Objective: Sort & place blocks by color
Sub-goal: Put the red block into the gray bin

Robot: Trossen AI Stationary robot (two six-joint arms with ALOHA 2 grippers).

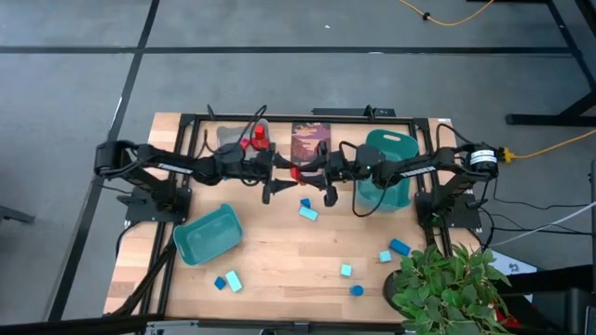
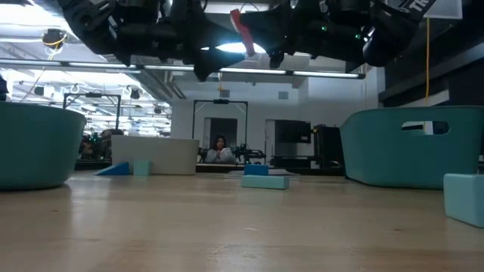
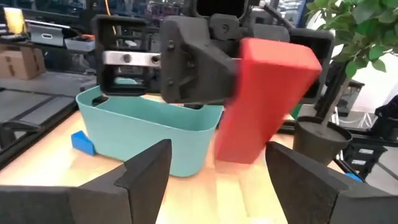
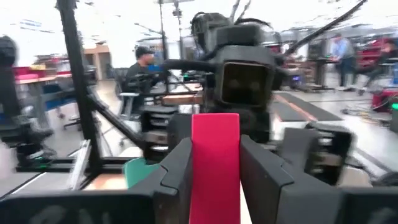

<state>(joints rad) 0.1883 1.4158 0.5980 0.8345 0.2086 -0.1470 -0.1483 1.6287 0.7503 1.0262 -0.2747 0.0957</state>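
Above the middle of the counter [image 1: 279,256] the two hands met. The right hand [image 4: 214,171] pinched a red bar block [image 4: 215,165] between its fingers, as its wrist view showed. The left hand [image 3: 214,171] stood spread, the same block just beyond its fingertips, untouched. The high view showed loose blue and cyan blocks [image 1: 308,213] scattered below

The overhead camera looks straight down on the bench [image 1: 279,251]; the low one looks level across it; both wrist cameras closely face, seemingly, one red block [image 4: 214,165].
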